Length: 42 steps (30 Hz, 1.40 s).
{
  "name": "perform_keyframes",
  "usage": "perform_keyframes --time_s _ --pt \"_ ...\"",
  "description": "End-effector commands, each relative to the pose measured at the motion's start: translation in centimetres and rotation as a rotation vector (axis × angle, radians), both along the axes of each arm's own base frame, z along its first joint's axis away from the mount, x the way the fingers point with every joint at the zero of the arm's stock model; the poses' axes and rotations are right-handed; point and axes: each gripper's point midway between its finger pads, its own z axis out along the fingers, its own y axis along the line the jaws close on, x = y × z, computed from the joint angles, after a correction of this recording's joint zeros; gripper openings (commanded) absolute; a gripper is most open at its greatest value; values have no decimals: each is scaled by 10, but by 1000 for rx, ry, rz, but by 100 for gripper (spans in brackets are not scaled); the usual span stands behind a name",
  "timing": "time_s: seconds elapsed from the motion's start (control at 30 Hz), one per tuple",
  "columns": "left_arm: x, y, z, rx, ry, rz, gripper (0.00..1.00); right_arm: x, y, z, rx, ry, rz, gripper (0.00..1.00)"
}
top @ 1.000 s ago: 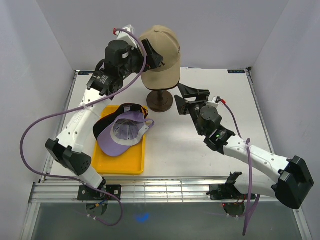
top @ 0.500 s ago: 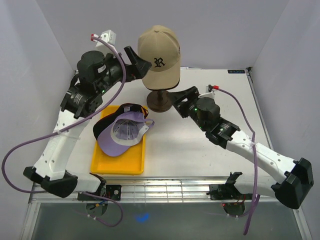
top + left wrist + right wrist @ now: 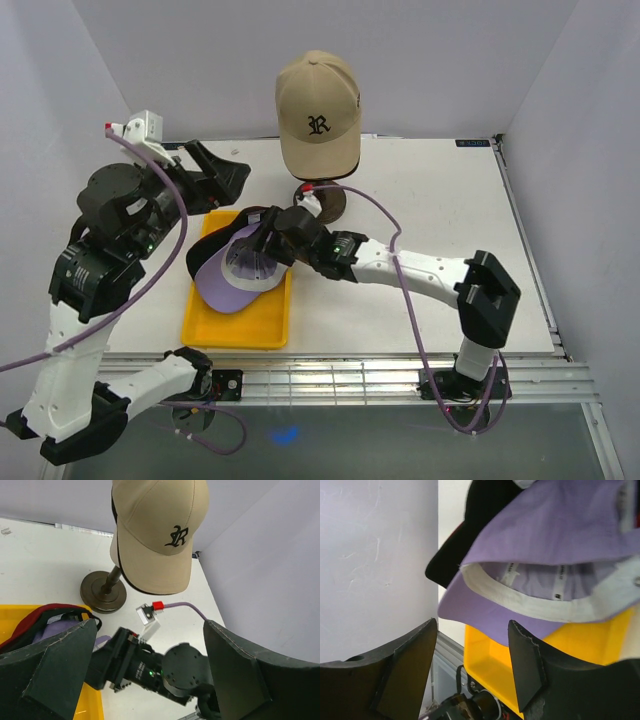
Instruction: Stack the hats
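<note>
Judging by one tan fabric baseball cap (image 3: 318,110) on the dark round stand (image 3: 330,206), stacking is barely being begun: the right gripper (image 3: 268,243) is being closed close over the upturned lavender fabric cap (image 3: 238,280) in the yellow plastic tray (image 3: 235,326), the left gripper (image 3: 215,168) wide open.

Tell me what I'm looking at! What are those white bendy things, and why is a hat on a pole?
Those are two robot arms bolted to a table. One picture looks down from above; the other two come from cameras on each wrist. A tan hat sits on a stand. A purple hat lies upside down in a yellow tray, on a black hat. Each arm ends in a two-finger tool. The left tool is wide open, up in the air. The right tool, now closing, reaches to the purple hat. Neither holds anything.
</note>
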Motion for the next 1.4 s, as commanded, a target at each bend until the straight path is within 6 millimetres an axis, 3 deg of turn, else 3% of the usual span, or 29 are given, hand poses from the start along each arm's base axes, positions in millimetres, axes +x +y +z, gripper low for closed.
perform_keyframes --time_s 0.0,0.03,0.07,0.27,0.53,0.63,0.93,1.1,1.37 --pt "-16 19 -13 6 29 53 98 5 31 14 9 -18 22 64" --pt "-18 20 -14 4 30 51 98 8 40 23 23 -25 22 64" --pt "-20 21 -15 5 34 48 98 10 47 10 1 -11 18 64" --pt "-31 25 -18 -5 34 45 98 18 80 -4 -9 24 27 63" --pt "-36 25 -23 -10 39 32 98 20 95 -31 -35 69 32 57" --pt "-37 26 -23 -9 36 31 98 19 94 -40 -46 81 30 53" --pt "-34 23 -28 -7 50 28 98 7 77 -31 -34 66 18 10" --pt "-31 23 -33 -2 57 34 98 0 67 -23 -26 52 9 8" --pt "-26 20 -31 -11 58 38 98 -18 57 9 2 -4 20 8"
